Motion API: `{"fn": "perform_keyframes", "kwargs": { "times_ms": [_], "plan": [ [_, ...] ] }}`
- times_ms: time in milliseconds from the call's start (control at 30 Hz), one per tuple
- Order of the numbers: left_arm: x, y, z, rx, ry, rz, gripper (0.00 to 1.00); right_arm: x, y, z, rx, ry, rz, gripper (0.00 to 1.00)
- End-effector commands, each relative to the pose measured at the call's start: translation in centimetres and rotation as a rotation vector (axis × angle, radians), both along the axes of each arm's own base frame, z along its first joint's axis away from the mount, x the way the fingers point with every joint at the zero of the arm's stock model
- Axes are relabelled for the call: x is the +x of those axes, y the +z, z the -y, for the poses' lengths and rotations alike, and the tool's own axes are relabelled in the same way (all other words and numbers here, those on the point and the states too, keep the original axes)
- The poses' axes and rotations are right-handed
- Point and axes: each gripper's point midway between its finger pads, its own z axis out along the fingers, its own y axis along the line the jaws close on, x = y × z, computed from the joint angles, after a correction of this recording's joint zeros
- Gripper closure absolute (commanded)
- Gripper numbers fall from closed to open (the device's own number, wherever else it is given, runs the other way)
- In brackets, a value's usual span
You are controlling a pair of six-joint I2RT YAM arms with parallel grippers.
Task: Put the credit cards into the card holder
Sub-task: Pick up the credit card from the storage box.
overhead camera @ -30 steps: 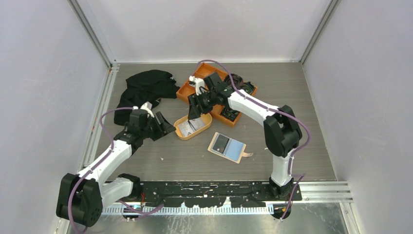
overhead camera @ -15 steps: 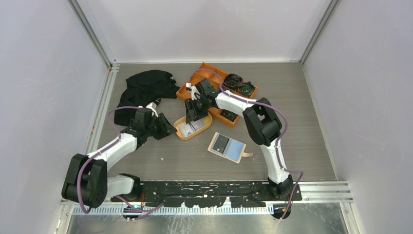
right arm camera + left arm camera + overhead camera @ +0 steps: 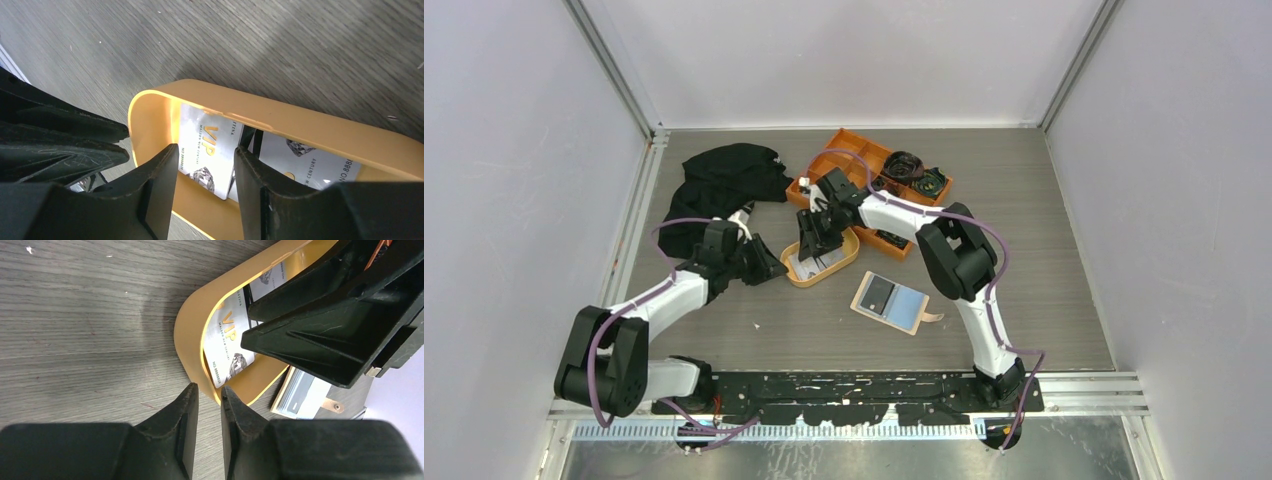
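I see the right gripper [image 3: 206, 151], fingers apart, astride a card [image 3: 214, 131] in the dish [image 3: 300, 125]; left gripper [image 3: 208, 390] nearly together, astride the dish's end rim

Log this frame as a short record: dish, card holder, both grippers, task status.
dish: oval orange dish, white printed plastic cards lying inside
holder: beige leather-like bifold card holder, open on the table, black card and light blue card on its inner face
right gripper: open, fingers straddling a white VIP card in the dish
left gripper: narrowly open at the dish's end, the rim between its fingers
task: unfinished
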Motion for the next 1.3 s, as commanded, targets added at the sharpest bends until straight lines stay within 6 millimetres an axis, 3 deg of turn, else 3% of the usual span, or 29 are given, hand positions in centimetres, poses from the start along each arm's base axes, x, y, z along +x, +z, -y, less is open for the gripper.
{"fn": "perform_keyframes", "kwargs": {
  "times_ms": [0,367,633,867,1133,1267],
  "plan": [
    [1.0,1.1,0.8,-0.035,-0.016,0.048,0.78,0.5,0.5,-0.1,-0.011,-0.011,0.037,0.49],
    [0.8,0.9,0.9,-0.039,-0.022,0.041,0.89,1.0,0.5,1.4,-0.091,0.054,0.121,0.50],
    [0.6,0.9,1.1,-0.050,-0.025,0.038,0.92,-1.7,0.2,-0.9,0.055,0.075,-0.076,0.52],
    [0.4,0.9,1.3,-0.053,-0.027,0.035,0.93,-2.3,2.4,-2.6,0.206,0.068,-0.182,0.53],
    [0.4,0.7,1.2,-0.048,-0.025,0.029,0.94,-2.6,5.6,-2.9,0.342,0.081,-0.235,0.61],
    [0.4,0.6,1.0,-0.038,-0.017,0.027,0.94,-2.7,6.0,-2.9,0.357,0.084,-0.246,0.63]
  ]
}}
